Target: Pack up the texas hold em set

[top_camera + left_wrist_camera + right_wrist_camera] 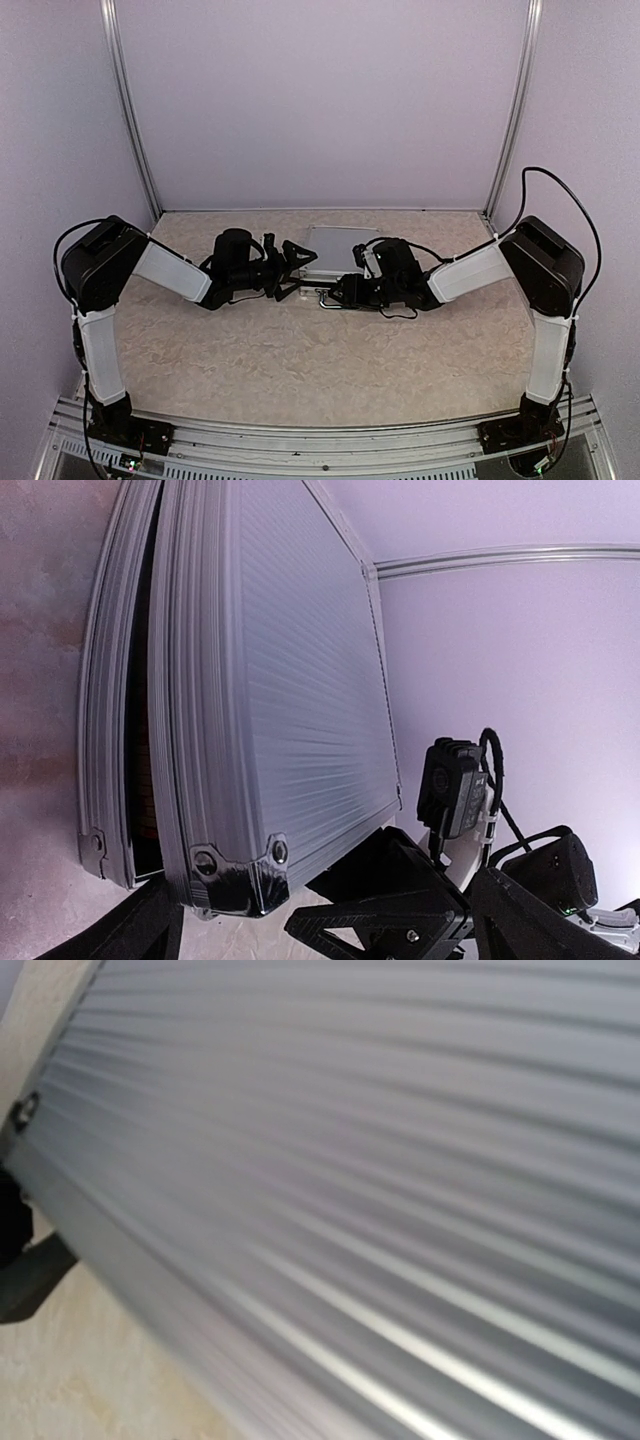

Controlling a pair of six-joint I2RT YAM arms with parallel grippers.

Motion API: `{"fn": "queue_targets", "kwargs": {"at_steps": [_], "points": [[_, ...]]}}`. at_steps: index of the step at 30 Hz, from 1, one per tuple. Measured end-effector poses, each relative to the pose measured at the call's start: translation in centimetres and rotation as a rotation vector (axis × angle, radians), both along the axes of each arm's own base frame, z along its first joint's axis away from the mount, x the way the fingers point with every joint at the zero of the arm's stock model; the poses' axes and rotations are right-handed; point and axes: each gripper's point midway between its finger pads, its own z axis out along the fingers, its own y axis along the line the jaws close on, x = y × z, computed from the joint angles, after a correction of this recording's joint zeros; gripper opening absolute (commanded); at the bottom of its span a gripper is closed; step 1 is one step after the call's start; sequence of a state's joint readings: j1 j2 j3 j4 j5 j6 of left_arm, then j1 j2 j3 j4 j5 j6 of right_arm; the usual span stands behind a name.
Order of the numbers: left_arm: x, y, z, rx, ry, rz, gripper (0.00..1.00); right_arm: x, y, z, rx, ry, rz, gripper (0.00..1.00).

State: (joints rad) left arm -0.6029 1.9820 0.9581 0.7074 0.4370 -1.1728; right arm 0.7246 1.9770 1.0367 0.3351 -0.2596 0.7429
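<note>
Silver aluminium briefcase (328, 248), slightly ajar, on table (300, 350). Left pincer (297, 267): spread wide at its corner. Right pincer (340, 290): apparently near handle (322, 299); grip cannot be told.

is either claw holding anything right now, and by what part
The left claw is open beside the briefcase corner, holding nothing. Whether the right claw grips the briefcase's front edge cannot be told.

The silver briefcase (290, 680) lies on the marbled desk (40, 630), its ribbed lid not quite shut. A dark gap (143, 730) runs along its left edge, perhaps with something reddish inside. The left gripper (262, 920) spreads its black fingers (385, 915) either side of the case's metal corner cap (240, 875). The right arm (455, 785) stands right of the case.
</note>
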Motion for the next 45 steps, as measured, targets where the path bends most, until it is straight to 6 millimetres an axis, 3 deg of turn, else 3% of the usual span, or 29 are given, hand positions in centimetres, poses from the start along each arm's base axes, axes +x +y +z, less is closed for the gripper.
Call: {"fn": "queue_targets", "kwargs": {"at_steps": [28, 36, 45], "points": [[-0.2, -0.1, -0.7, 0.005, 0.010, -0.002, 0.99, -0.4, -0.2, 0.6, -0.008, -0.063, 0.030, 0.60], [-2.0, -0.8, -1.8, 0.007, 0.026, -0.035, 0.99, -0.4, -0.2, 0.6, -0.012, -0.065, 0.028, 0.60], [-4.2, 0.4, -4.4, 0.025, 0.083, -0.038, 0.99, -0.4, -0.2, 0.5, -0.006, -0.051, 0.019, 0.61]]}}
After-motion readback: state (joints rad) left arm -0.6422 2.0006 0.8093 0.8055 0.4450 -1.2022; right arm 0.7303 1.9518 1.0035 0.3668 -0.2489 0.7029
